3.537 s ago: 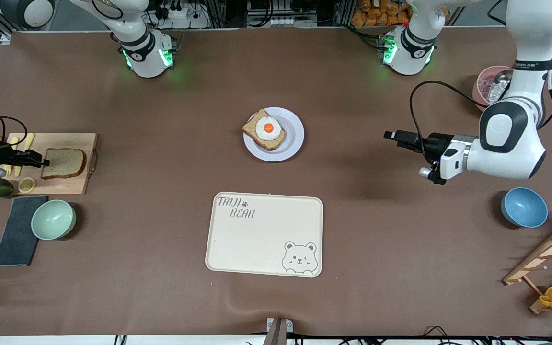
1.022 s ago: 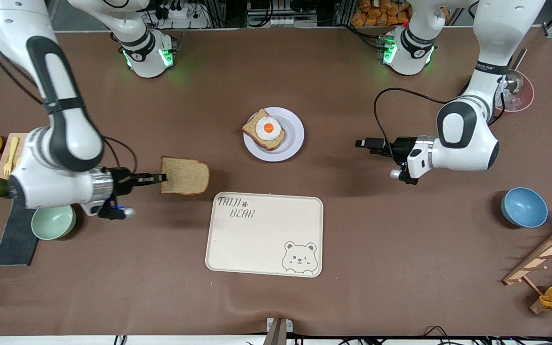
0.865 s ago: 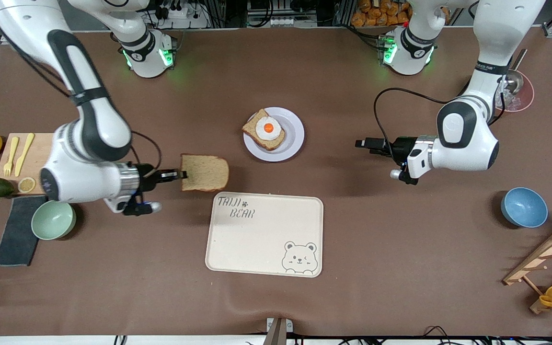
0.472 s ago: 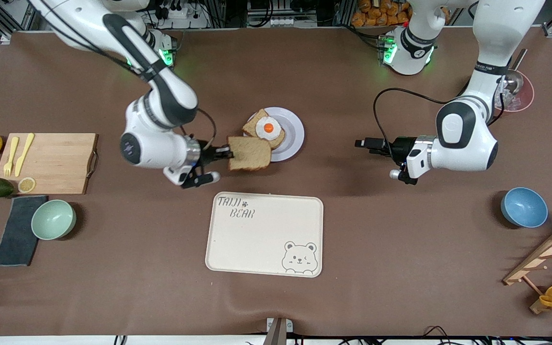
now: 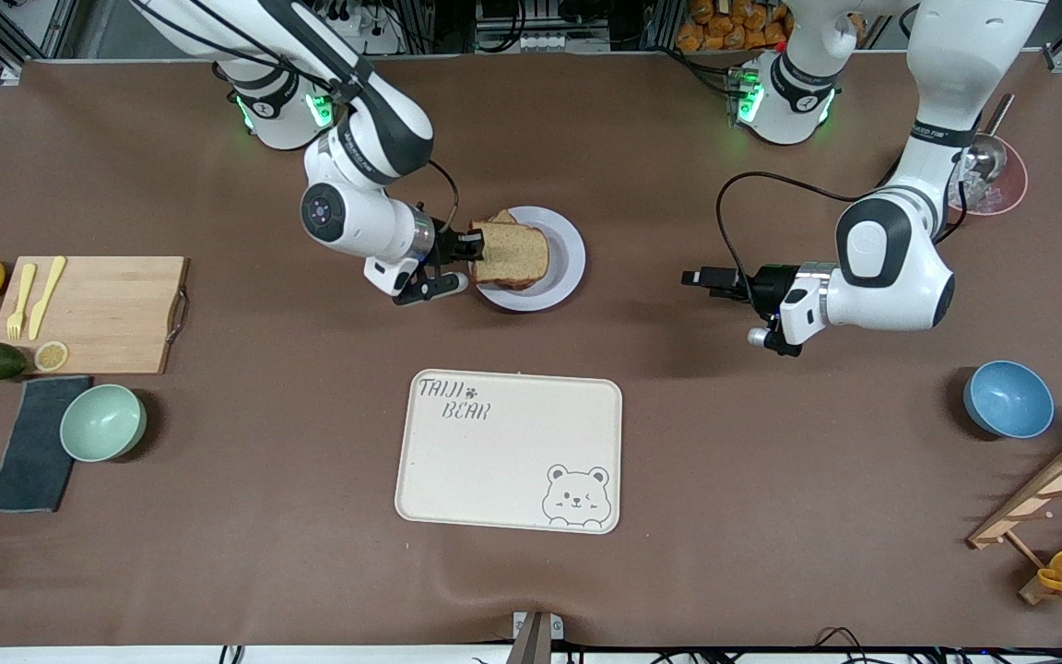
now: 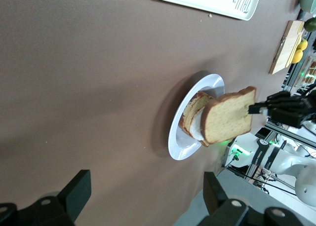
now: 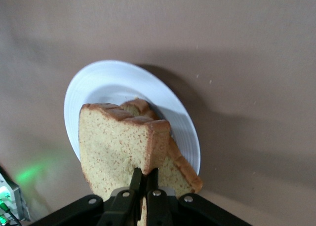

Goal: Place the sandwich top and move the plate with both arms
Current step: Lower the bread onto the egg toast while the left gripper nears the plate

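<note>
The plain square slice of speckled brown whole-grain bread (image 5: 513, 255) hung over the small round pale lavender-white plate (image 5: 566, 263), pinched at its crust edge by the right gripper (image 5: 476, 247) — fingers closed on it. It looked light, soft and easily crushed, so an edge hold suited. The left gripper (image 5: 699, 277) waited over the brown worktop (image 5: 310, 516), fingers apart. The cream rectangular tray (image 5: 509, 452) read "TAIJI BEAR".

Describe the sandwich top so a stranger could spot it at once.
Find the cream bear tray; farther from the camera sits a small round plate. Over it, pinched by the right gripper, hangs the sandwich top: plain speckled brown.
</note>
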